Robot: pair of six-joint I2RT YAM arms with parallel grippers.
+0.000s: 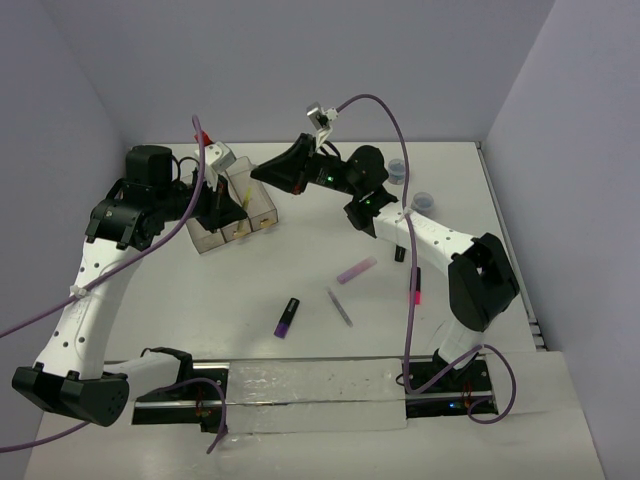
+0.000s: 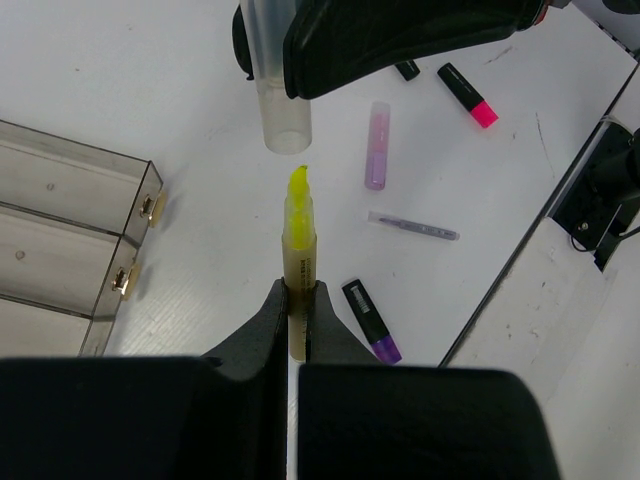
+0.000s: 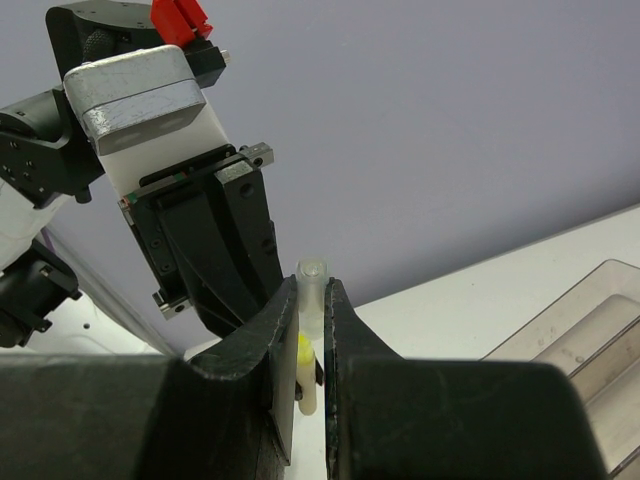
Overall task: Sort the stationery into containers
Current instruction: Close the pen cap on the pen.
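At the left of the table, the three smoky bins [image 2: 60, 190] sit joined in a row, their yellowish end labels facing the arms. Just beside them, held off the table, the left gripper [image 2: 298, 290] is pressed together on the lower barrel of a yellow highlighter [image 2: 298, 240], whose bare tip points at the mouth of a clear cap [image 2: 283, 110]. Tip and cap are close but apart. The right gripper [image 3: 311, 290] pinches that cap by its closed end, leaving the open mouth free.

To the right, a purple marker [image 1: 288, 316], a thin grey stick [image 1: 341, 306], a lilac marker [image 1: 357, 270] and a pink-red marker [image 1: 415, 293] lie loose on the table [image 1: 250, 290]. Two small rolls [image 1: 398, 170] sit near the far right edge.

The highlighter looks light and stiff, with a smooth barrel likely to swivel in a two-finger pinch, so a hold low on the barrel, clear of the inked tip, suits it. The thin-walled cap probably tolerates only a gentle squeeze and needs straight alignment to seat.
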